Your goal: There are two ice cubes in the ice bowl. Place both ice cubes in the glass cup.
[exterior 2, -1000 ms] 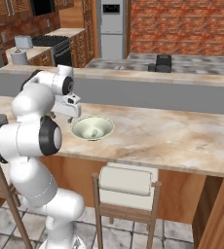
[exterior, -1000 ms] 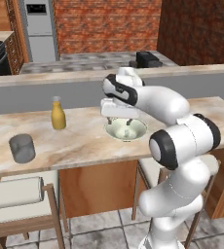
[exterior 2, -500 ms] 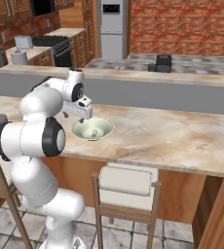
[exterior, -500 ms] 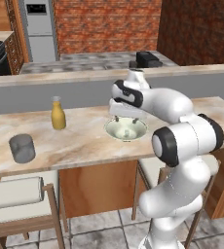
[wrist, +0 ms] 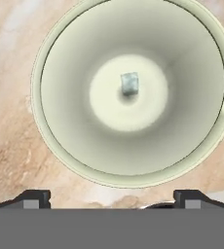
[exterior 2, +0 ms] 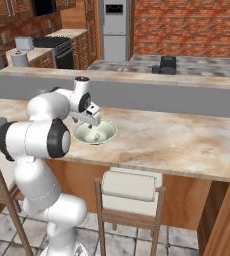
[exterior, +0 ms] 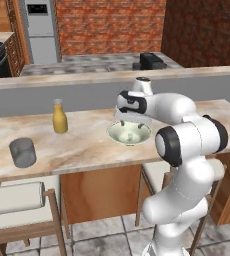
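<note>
The ice bowl (wrist: 60,141) is pale greenish-white with a darker rim and lies straight under the hand. One small whitish-grey ice cube (wrist: 129,83) rests at its centre. My gripper (wrist: 112,198) is open and holds nothing, with its fingertips (wrist: 36,197) wide apart at the bowl's near rim. In the base views the gripper (exterior: 132,121) hangs just above the ice bowl (exterior: 118,136) on the counter, and likewise the gripper (exterior 2: 90,121) above the ice bowl (exterior 2: 107,133). The grey glass cup (exterior: 23,152) stands far to the left near the counter's front edge.
A yellow bottle (exterior: 60,117) with a white cap stands on the marble counter (exterior: 87,145) between cup and bowl. Wooden stools (exterior 2: 129,187) are tucked under the counter's front. A raised ledge (exterior: 77,80) runs behind the counter.
The hand has swung right and come down over the bowl. Its fingers have stayed open, and bowl, cup and bottle have not moved.
</note>
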{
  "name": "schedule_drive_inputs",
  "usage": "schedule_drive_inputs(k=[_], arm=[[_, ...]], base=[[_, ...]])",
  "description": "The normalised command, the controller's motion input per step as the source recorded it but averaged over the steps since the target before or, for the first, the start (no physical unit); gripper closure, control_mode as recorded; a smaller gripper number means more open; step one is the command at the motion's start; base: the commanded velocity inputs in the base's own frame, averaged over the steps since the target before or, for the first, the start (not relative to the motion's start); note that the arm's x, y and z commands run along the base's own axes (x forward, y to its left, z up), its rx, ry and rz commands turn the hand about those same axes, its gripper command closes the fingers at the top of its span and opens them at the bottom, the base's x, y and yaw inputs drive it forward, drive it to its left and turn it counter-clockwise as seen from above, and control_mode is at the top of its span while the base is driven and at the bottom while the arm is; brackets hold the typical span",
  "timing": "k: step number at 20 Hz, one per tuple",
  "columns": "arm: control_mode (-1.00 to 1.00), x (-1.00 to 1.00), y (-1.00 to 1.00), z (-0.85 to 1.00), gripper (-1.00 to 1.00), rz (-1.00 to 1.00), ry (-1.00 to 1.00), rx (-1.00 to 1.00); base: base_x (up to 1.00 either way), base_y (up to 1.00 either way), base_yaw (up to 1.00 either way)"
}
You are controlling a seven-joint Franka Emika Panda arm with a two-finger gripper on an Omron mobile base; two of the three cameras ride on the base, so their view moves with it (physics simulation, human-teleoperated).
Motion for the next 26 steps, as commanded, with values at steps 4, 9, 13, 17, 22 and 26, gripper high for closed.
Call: schedule_drive_inputs(k=[4,9,13,17,22,26], arm=[[-1.00,0.14,-0.01,-0.22,-1.00,-0.13,-0.03,-0.07],[-1.00,0.07,0.00,-0.18,-1.00,-0.10,0.00,-0.08],[-1.00,0.13,0.00,-0.14,-1.00,-0.03,0.08,-0.12],[-1.00,0.14,0.00,-0.12,-1.00,0.00,0.11,-0.05],[-1.00,0.17,0.00,-0.30,-1.00,0.00,0.08,-0.02],[-1.00,0.23,0.00,-0.36,-1.00,0.00,0.05,-0.02]], base=[[0.00,0.00,0.00],[0.00,0.00,0.00],[0.00,0.00,0.00],[0.00,0.00,0.00],[0.00,0.00,0.00],[0.00,0.00,0.00]])
